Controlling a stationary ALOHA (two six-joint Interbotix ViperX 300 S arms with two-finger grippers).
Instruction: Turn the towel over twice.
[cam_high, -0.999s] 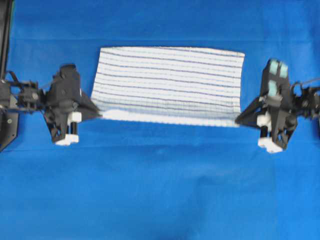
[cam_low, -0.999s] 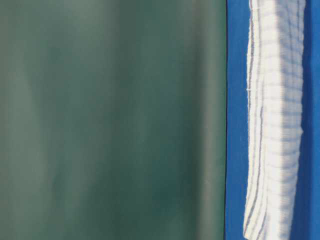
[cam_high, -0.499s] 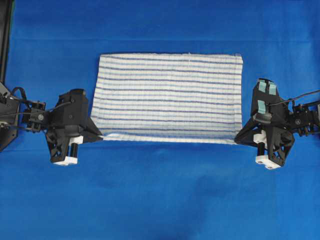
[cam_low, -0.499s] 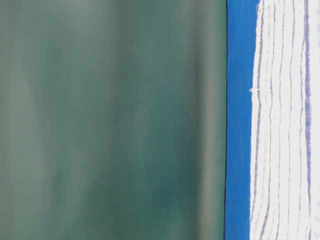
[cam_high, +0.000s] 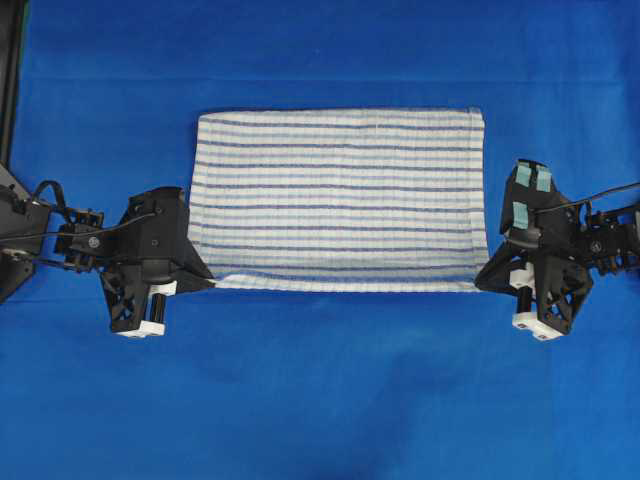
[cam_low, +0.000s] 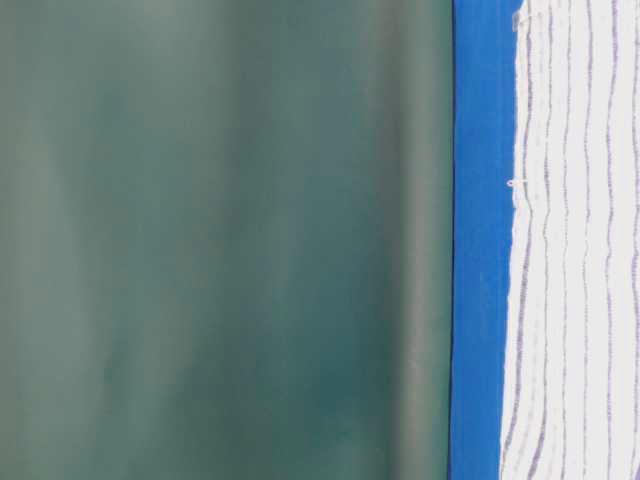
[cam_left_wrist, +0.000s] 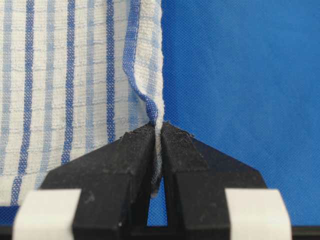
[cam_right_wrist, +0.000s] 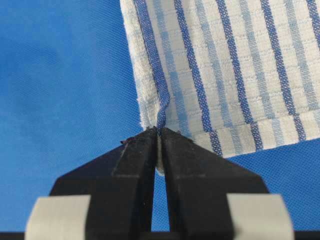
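The towel (cam_high: 338, 198) is spread flat on the blue tablecloth (cam_high: 320, 400), its stripes running from one pincer toward the other. It is stretched between the two pincers, each of which is set at a near corner of the cloth.

The left gripper (cam_high: 210, 283) is pressed together on the towel's near left corner. In the left wrist view, the two black fingers (cam_left_wrist: 127, 165) are seen closed against each other with a thin fold of the towel (cam_left_wrist: 75, 75) caught between their tips; the hem rises in a small ridge just ahead of the tips and the rest of the cloth is laid out ahead and to one side of the pincer. The tablecloth (cam_left_wrist: 240, 75) is seen bare on the other side of the fingers.

The right gripper (cam_high: 481, 283) is likewise pinching the near right corner. In the right wrist view, the fingers (cam_right_wrist: 135, 165) are shut on the corner fold, with the towel (cam_right_wrist: 240, 65) extending ahead of the tips and off to one side, and bare tablecloth (cam_right_wrist: 60, 75) on the other.

In the table-level view, the towel (cam_low: 580, 260) is seen lying flat on the tablecloth (cam_low: 480, 240), with a small thread loop (cam_low: 514, 183) standing out from its far edge. A green backdrop (cam_low: 220, 240) is seen beyond the table.
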